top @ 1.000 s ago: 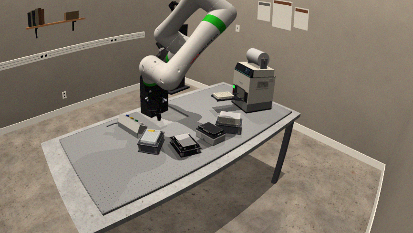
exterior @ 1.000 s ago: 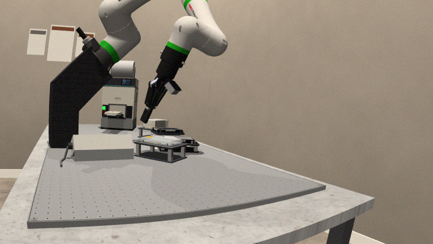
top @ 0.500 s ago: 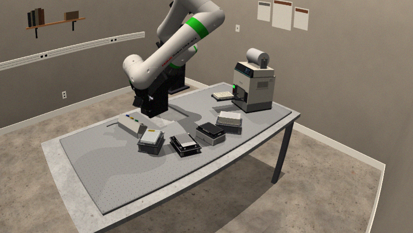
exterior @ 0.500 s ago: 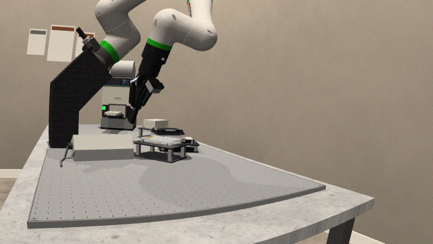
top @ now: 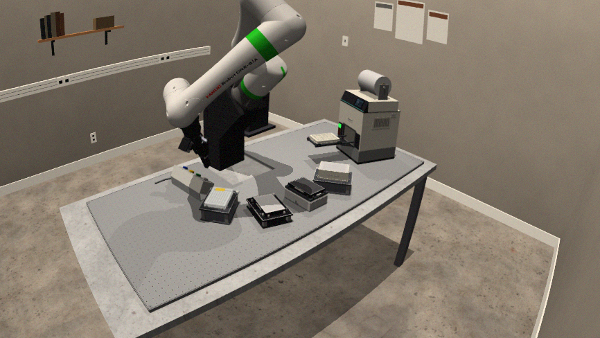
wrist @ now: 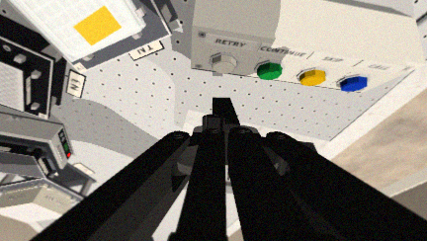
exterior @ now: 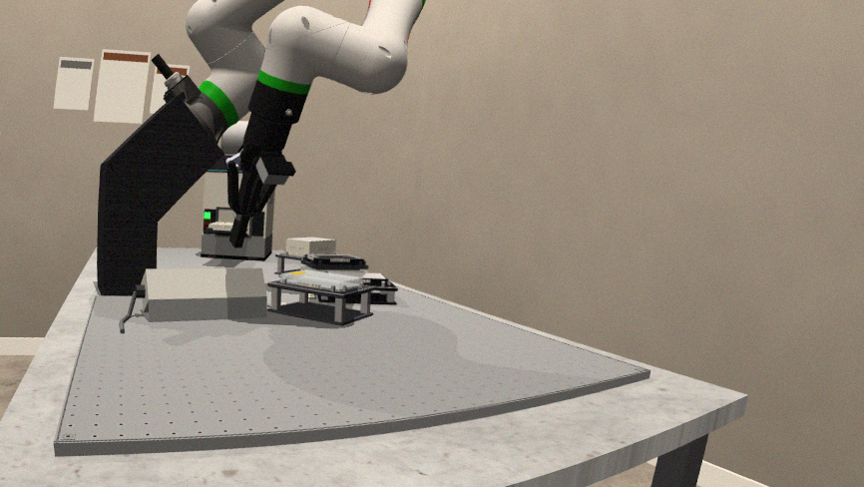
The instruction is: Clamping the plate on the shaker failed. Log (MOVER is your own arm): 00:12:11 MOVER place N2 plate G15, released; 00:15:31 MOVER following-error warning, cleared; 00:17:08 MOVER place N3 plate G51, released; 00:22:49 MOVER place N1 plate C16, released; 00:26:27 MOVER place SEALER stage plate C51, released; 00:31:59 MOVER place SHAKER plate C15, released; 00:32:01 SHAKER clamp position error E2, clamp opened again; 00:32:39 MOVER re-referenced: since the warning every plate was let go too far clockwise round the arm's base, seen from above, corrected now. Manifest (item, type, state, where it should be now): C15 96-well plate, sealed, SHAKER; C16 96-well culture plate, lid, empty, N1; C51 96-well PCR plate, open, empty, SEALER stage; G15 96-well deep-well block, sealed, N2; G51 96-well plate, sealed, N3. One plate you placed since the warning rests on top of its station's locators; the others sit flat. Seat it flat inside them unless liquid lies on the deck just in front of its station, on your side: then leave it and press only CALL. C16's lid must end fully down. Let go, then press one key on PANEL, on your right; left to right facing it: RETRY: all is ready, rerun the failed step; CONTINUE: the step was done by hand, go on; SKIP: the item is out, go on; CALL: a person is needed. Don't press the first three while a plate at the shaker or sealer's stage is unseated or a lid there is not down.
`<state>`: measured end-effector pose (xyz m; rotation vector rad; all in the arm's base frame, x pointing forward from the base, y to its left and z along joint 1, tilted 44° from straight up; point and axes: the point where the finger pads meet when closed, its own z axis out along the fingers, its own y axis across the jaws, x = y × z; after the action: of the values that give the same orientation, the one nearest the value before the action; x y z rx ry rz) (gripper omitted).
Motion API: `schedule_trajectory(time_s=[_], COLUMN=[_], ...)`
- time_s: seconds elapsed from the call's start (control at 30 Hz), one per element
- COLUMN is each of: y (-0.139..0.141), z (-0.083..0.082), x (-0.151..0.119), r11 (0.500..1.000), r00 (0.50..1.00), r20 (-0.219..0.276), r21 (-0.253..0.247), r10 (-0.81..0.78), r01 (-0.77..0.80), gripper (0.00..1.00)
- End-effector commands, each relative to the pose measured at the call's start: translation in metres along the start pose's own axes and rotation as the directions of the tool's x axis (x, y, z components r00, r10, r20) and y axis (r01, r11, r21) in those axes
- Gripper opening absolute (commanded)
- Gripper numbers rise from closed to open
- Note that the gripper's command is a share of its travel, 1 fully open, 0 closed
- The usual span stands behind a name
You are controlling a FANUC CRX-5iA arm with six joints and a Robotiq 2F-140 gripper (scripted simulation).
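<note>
My gripper (top: 205, 161) is shut and empty. It hangs tilted above the deck just behind the grey PANEL box (top: 190, 180), apart from it. In the wrist view the fingertips (wrist: 224, 106) point at the deck a little short of the grey RETRY key (wrist: 223, 62). The green CONTINUE key (wrist: 269, 70), a yellow key (wrist: 312, 77) and a blue key (wrist: 353, 83) follow to its right. The lidded plate with a yellow mark (top: 218, 198) sits on nest N1 beside the panel. A dark plate lies on the shaker (top: 306, 187) and looks level in the side view (exterior: 334, 259).
A sealed plate on a black nest (top: 269, 204) stands between N1 and the shaker. A deep-well block (top: 333, 172) is behind the shaker. The sealer (top: 369, 125) with a plate on its stage (top: 323, 137) stands at the back right. The black arm pedestal (top: 224, 138) is close behind my gripper.
</note>
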<state>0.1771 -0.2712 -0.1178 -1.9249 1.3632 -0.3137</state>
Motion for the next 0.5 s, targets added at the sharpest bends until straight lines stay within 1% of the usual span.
schedule_trajectory(time_s=[0.0,0.3,0.47], y=[0.002,0.002,0.002], z=[-0.001,0.002,0.010], x=[0.001,0.002,0.006], r11=[1.000,1.000,1.000], r00=[1.000,1.000,1.000], r20=[-0.001,-0.001,-0.001], r21=[-0.001,-0.001,-0.001], r10=[0.000,0.000,0.000], r01=[0.000,0.000,0.000], gripper=[0.10,0.10,0.10])
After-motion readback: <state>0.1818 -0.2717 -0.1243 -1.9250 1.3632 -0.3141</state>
